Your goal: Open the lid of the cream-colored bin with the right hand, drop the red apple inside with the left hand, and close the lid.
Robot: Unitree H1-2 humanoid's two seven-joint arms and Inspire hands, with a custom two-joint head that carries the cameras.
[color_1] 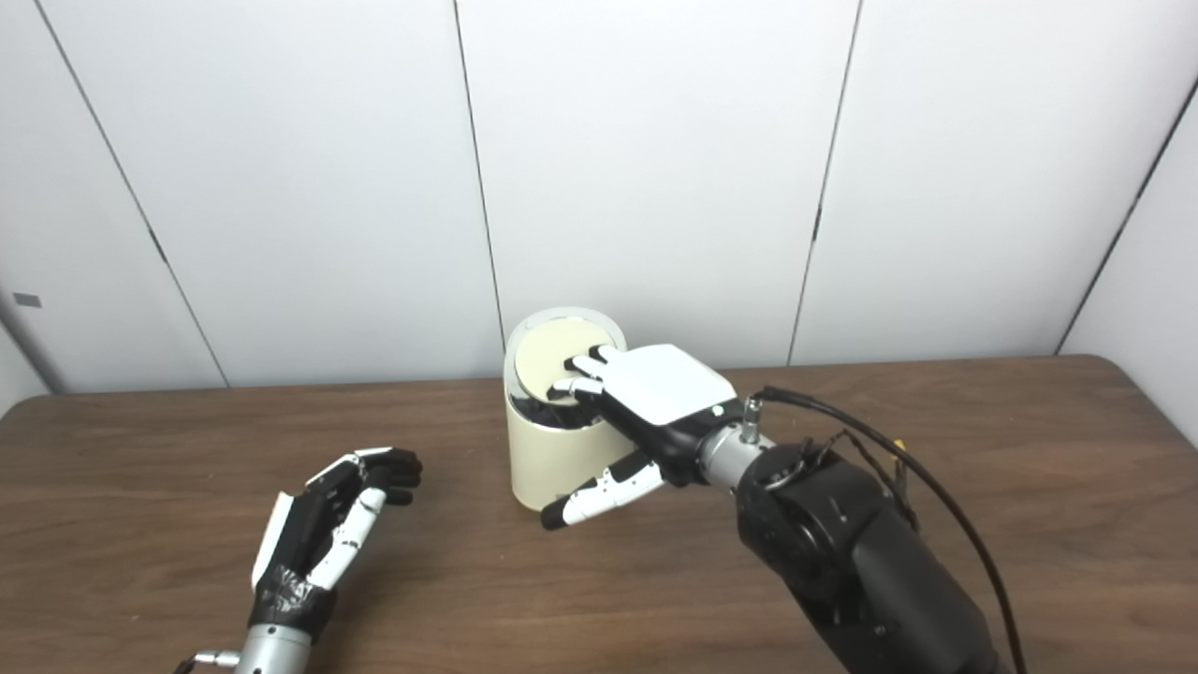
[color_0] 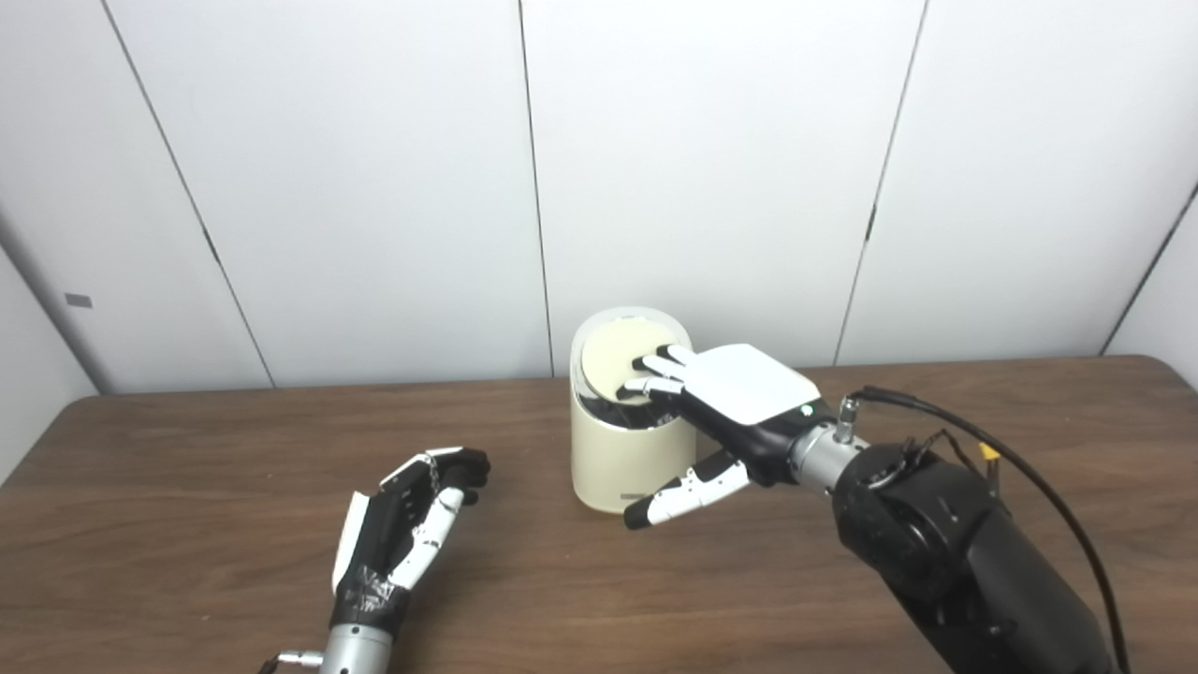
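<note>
Presently, right hand (color_0: 739, 398): fingers spread, tips pressing the round cream lid (color_0: 622, 360) of the cream-colored cylindrical bin (color_0: 618, 449)
Left hand (color_0: 407, 524): empty, fingers loosely apart, above the brown wooden table (color_0: 187, 487)

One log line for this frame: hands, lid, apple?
right hand: fingers on tilted lid of cream bin | left hand: empty, curled above table | apple: not visible
</note>
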